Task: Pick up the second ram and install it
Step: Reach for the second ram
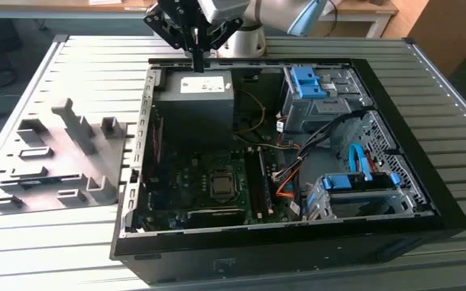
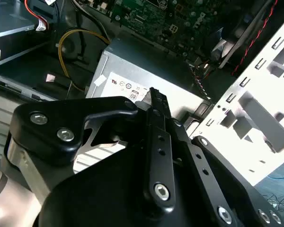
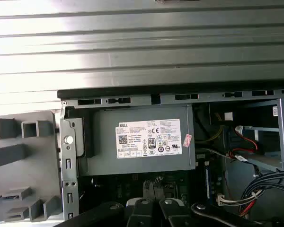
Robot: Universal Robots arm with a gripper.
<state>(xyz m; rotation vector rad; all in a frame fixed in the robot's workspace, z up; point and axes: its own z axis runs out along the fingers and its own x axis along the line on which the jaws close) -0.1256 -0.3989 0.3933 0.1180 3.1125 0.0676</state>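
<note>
Gripper [image 1: 199,68] fingers are pressed together into one narrow black tip, as you see in the exterior view and in the second wrist view [image 2: 153,92]. The gripper hangs at 12 o'clock of the open computer case [image 1: 281,245], just above the grey power supply [image 1: 194,91], whose labelled top faces you in the first wrist view [image 3: 142,139]. Your second ram [image 1: 47,179] seems to lie as a thin dark strip in a slot of the grey holder [image 1: 79,130], toward the holder's 7 o'clock. That holder sits on the slatted metal table [image 1: 71,60] at 9 o'clock of the case, well apart from the gripper. The motherboard [image 1: 209,176] lies at 6 o'clock of the power supply.
</note>
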